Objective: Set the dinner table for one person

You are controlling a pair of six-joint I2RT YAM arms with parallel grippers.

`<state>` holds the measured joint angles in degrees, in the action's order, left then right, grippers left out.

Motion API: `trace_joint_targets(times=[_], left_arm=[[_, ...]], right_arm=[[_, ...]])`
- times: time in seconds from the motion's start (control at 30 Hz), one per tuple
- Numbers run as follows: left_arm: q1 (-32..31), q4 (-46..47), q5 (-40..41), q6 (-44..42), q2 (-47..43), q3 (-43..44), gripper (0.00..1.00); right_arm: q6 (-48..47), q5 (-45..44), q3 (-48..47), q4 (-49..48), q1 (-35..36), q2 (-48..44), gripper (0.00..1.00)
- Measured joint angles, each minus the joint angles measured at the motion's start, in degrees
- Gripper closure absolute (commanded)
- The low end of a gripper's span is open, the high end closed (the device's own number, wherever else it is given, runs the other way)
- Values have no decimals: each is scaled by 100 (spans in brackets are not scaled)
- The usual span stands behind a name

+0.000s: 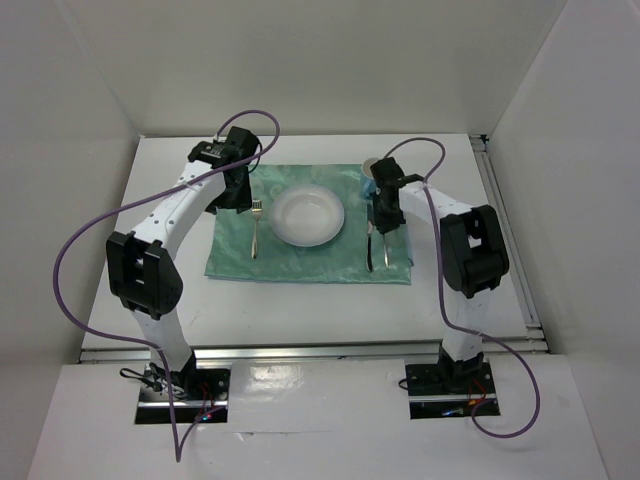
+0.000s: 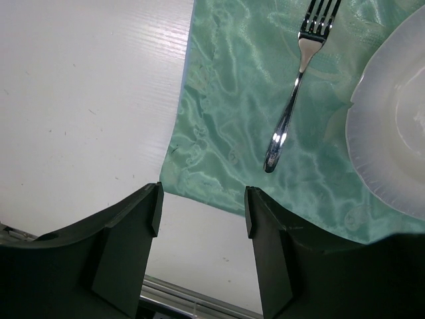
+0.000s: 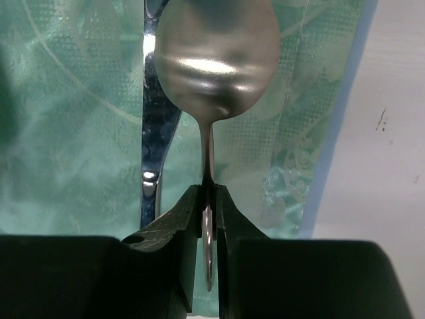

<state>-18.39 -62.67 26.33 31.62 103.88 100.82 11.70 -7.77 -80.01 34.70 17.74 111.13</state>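
Note:
The dinner table (image 1: 300, 300) is a white top with a pale green placemat (image 1: 310, 262) on it. A white plate (image 1: 310, 215) sits at the mat's middle, a fork (image 1: 255, 228) to its left and a knife (image 1: 370, 245) to its right. My right gripper (image 1: 386, 228) is shut on a spoon (image 1: 387, 252) beside the knife. In the right wrist view, the gripper (image 3: 209, 199) pinches the handle of the spoon (image 3: 216, 73), low over the mat, with the knife (image 3: 156, 126) alongside. My left gripper (image 1: 237, 195) is open and empty over the mat's left edge, and the left wrist view shows the fork (image 2: 292, 100) and the plate (image 2: 392, 133).
A blue cup (image 1: 367, 183) stands at the mat's far right corner, mostly hidden behind my right wrist. Metal rails (image 1: 300, 350) run along the table's near and right edges. White walls enclose the table on three sides.

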Motion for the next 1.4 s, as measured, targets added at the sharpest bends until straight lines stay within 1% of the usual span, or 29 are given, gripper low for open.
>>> trace_joint_targets(times=[0.03,0.07,0.13,0.17,0.33,0.37,0.4,0.43,0.5,0.53,0.57,0.67,0.77,0.9,1.03,1.17,1.4], left_arm=[[0,2,0,0,0,0,31],[0,0,0,0,0,0,31],[0,2,0,0,0,0,31],[0,0,0,0,0,0,31],[0,-22,0,0,0,0,31],[0,-24,-2,0,0,0,31],[0,-24,0,2,0,0,31],[4,-26,-4,9,0,0,31],[28,-33,-66,26,-2,11,29],[48,-24,-101,35,-17,13,27],[68,-15,-166,37,-33,13,22],[144,33,-437,28,-190,17,0],[184,151,-719,7,-468,20,0],[219,546,-1167,-17,-1040,-61,0],[223,1056,-1504,-131,-1766,-358,0],[229,1453,-1644,-170,-2267,-605,0],[284,1797,-1746,-168,-2446,-918,0]], right_arm=[[11,-9,-39,2,-2,68,78],[35,-17,-79,0,-4,116,69],[107,-55,-111,0,-4,153,47],[131,-79,-114,7,-7,151,43],[238,-212,-129,114,-13,-76,41],[284,-219,-120,164,-22,-223,39],[345,-234,-87,188,-46,-402,27],[433,-247,-17,201,-87,-673,22],[640,-297,157,238,-278,-1279,8],[772,-358,262,243,-433,-1657,1],[920,-428,389,229,-623,-2035,1],[1327,-745,595,389,-1119,-3051,1],[1622,-1023,623,603,-1187,-3748,1],[1803,-1241,632,826,-1139,-4321,1],[1849,-1370,654,935,-1134,-4699,1],[1786,-1394,817,896,-1134,-5086,1],[1615,-1399,1198,826,-1134,-5274,1]])
